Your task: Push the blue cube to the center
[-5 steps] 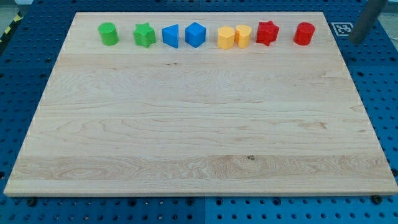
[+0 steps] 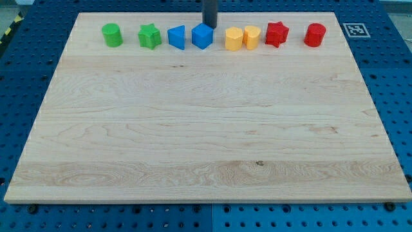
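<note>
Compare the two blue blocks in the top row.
The blue cube shows several flat faces and a blocky outline; the blue triangular block narrows to a point toward the view's left. The cube has my tip just above it, toward the view's top; the triangular block has nothing near it but its neighbours. Both share the same blue and similar size.

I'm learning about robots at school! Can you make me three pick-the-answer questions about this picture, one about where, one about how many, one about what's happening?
1. Where is my tip?
A. just above the blue cube, toward the view's top
B. beside the red cylinder
C. at the board's centre

2. How many blocks are on the wooden board?
A. six
B. eight
C. ten

3. Where does the blue cube sit?
A. at the centre
B. off the board
C. in the top row

Answers: 1 A, the rod ends at the cube's top edge. 2 B, eight line up. 3 C, it sits between the blue triangular block and the yellow blocks.
</note>
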Controlling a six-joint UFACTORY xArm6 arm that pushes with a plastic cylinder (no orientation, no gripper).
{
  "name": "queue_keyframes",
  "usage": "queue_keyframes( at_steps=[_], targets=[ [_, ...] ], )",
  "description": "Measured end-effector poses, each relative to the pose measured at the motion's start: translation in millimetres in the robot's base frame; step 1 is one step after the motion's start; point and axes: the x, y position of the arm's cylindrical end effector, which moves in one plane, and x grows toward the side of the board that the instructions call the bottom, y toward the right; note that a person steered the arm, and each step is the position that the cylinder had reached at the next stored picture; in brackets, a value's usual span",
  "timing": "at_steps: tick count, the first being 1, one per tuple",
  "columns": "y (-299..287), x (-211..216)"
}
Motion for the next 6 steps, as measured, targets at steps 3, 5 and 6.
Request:
queue_keyframes(
  at_steps=[3, 5, 6],
  targets=[
    [-31, 45],
    [-31, 80],
    [-31, 111]
  ],
)
